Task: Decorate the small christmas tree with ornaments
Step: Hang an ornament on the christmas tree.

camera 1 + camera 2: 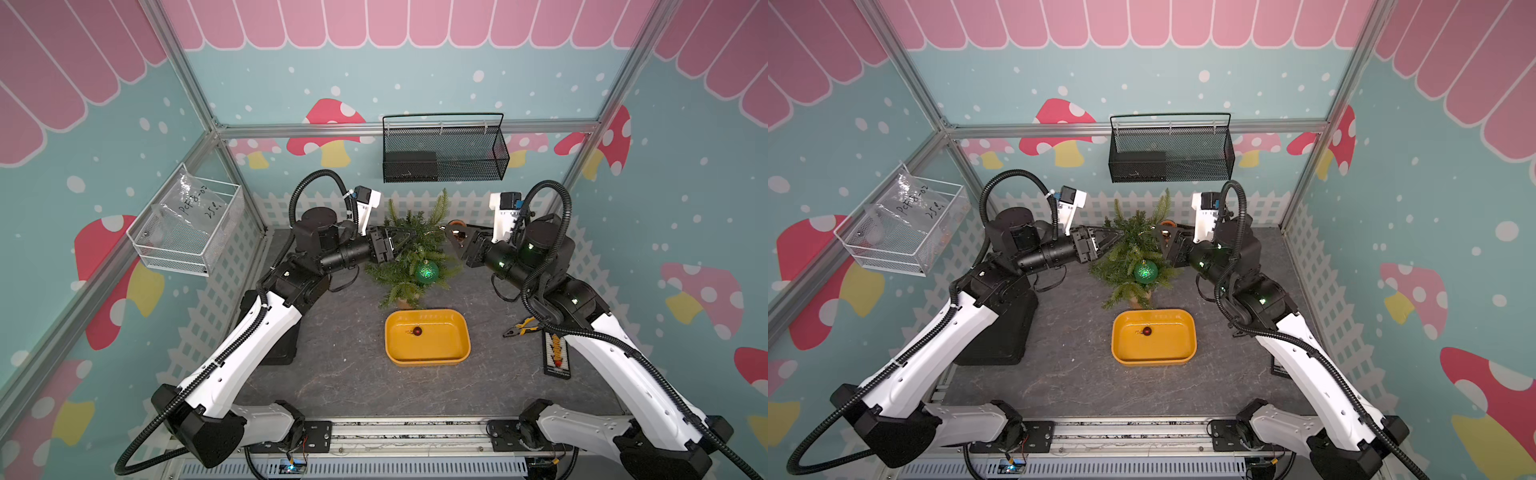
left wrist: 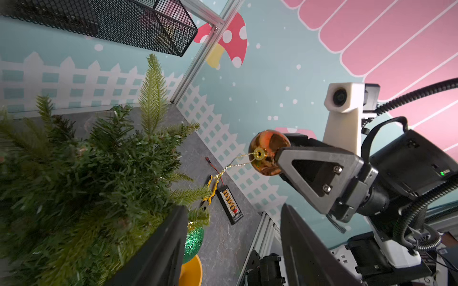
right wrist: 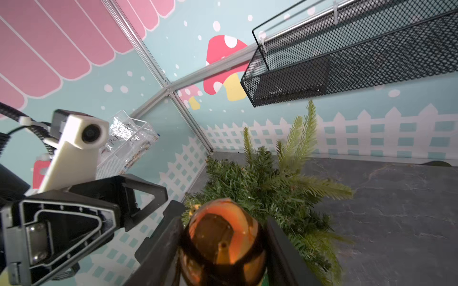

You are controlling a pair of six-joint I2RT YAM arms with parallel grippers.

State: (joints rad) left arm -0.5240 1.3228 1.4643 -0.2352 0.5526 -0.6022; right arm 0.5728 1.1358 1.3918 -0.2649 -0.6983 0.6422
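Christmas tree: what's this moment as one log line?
right gripper: holding shiny copper-orange ball ornament beside small green fir tree; left gripper: open; glittery green ball: hung

The tree (image 1: 409,253) fills the middle back of the worktop (image 1: 353,374), and both arms crowd it. The left gripper (image 1: 409,240) pokes into the branches from one side, jaws apart. The right gripper (image 1: 451,230) sits just beside the other side, an orange ball (image 2: 267,151) between its jaws. A green ball (image 1: 427,272) hangs on the near branches. The yellow tray (image 1: 428,360) blocks the spot in front of the trunk; nearer than that the worktop lies open. Pliers (image 1: 519,326) lie by the right arm. A black mesh basket (image 1: 446,166) hangs on the back wall above the treetop.
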